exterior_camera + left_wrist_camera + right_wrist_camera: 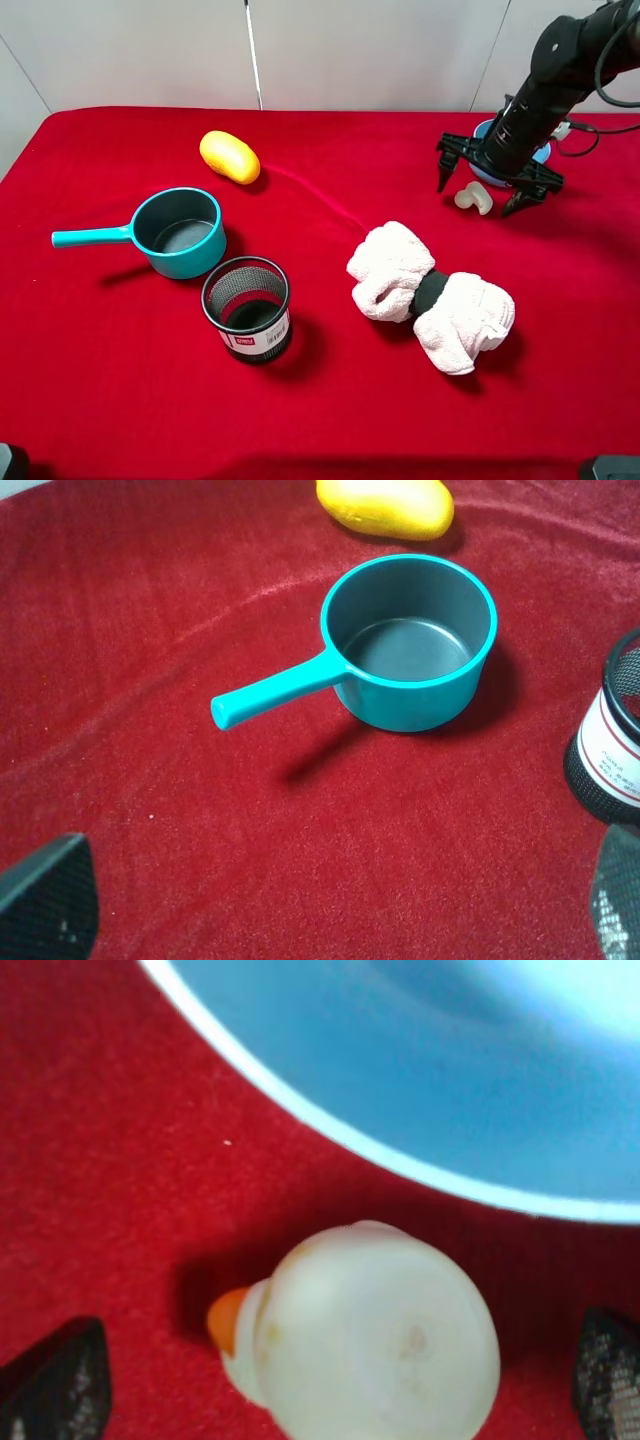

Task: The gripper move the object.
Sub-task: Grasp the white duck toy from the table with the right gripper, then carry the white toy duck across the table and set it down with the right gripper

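The off-white toy duck [473, 197] lies on its side on the red cloth at the back right, just in front of a blue bowl [484, 130]. My right gripper [484, 185] is open and hangs right over the toy, one black finger on each side of it and apart from it. In the right wrist view the toy [370, 1340] fills the space between the fingertips [55, 1390], with the bowl's rim [330, 1130] just beyond it. My left gripper [330, 910] is empty, well above the cloth near the teal saucepan [410, 645].
The teal saucepan [180, 232] stands at centre left with its handle pointing left. A yellow-orange oval [229, 157] lies behind it. A black mesh cup [247, 307] stands in front of it. A white towel roll [432, 296] lies right of centre.
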You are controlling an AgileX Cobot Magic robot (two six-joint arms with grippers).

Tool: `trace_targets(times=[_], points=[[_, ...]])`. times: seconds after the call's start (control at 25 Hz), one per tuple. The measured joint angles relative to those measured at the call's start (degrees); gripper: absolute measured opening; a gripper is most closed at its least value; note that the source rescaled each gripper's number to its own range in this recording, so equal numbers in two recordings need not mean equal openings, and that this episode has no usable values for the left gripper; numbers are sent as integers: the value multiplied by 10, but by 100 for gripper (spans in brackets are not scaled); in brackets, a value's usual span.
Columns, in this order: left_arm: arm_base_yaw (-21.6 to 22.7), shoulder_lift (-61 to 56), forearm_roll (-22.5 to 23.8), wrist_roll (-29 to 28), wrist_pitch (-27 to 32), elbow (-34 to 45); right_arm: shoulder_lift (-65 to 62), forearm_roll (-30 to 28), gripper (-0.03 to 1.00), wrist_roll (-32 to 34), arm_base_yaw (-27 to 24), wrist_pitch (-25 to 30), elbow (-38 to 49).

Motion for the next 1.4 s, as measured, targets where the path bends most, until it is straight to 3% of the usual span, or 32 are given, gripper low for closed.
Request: trace_targets(times=[0.32,0.44,0.6,1.4], points=[[0,0,0,0,0,0,3,0,99,0,0,0,0],[0,0,0,0,0,0,3,0,75,0,0,0,0],[0,0,0,0,0,0,3,0,32,0,0,0,0],[0,0,0,0,0,0,3,1,19,0,0,0,0]])
